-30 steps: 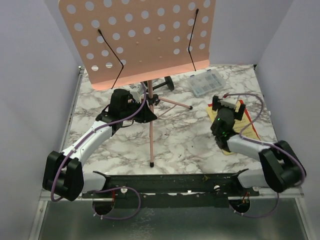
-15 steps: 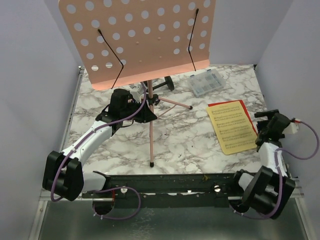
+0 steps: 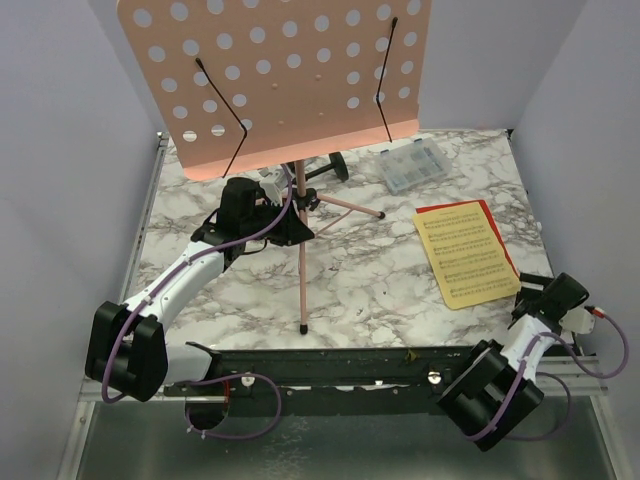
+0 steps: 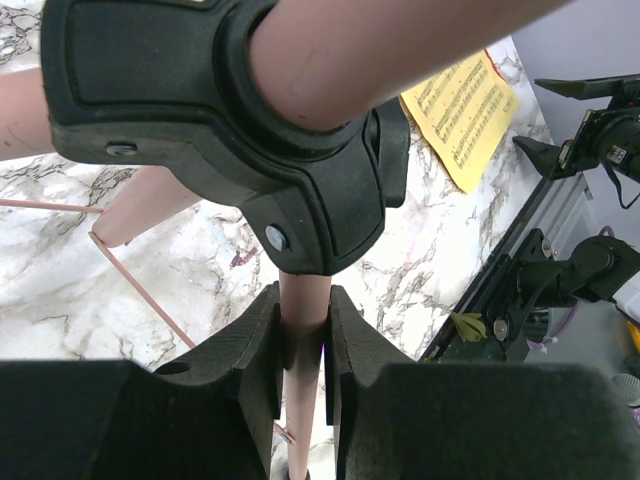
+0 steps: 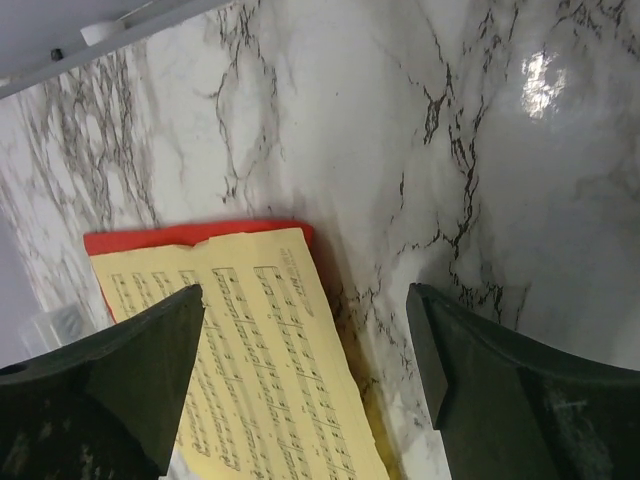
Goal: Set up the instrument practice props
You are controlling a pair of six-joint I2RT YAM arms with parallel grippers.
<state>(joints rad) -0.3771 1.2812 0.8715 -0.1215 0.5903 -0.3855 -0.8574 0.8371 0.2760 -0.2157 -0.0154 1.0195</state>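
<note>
The pink perforated music stand (image 3: 280, 70) stands at the back left on thin tripod legs (image 3: 303, 280). My left gripper (image 3: 288, 205) is shut on its pink pole (image 4: 300, 400) just below the black hub (image 4: 250, 130). The yellow page (image 3: 466, 255) lies flat on the red page (image 3: 450, 208) at the right. My right gripper (image 3: 548, 297) is open and empty at the near right table corner, next to the pages' near corner. The right wrist view shows the yellow page (image 5: 250, 380) and the red page (image 5: 180, 238) between and below its spread fingers. The black microphone (image 3: 336, 166) lies mostly hidden behind the stand.
A clear plastic compartment box (image 3: 414, 165) sits at the back right. Grey walls close in the left, right and back sides. A black rail (image 3: 330, 365) runs along the near edge. The right arm (image 4: 600, 130) shows in the left wrist view.
My right arm has swung from above the pages out to the right and back to the near right corner, uncovering them. The left gripper and the stand have not moved.
</note>
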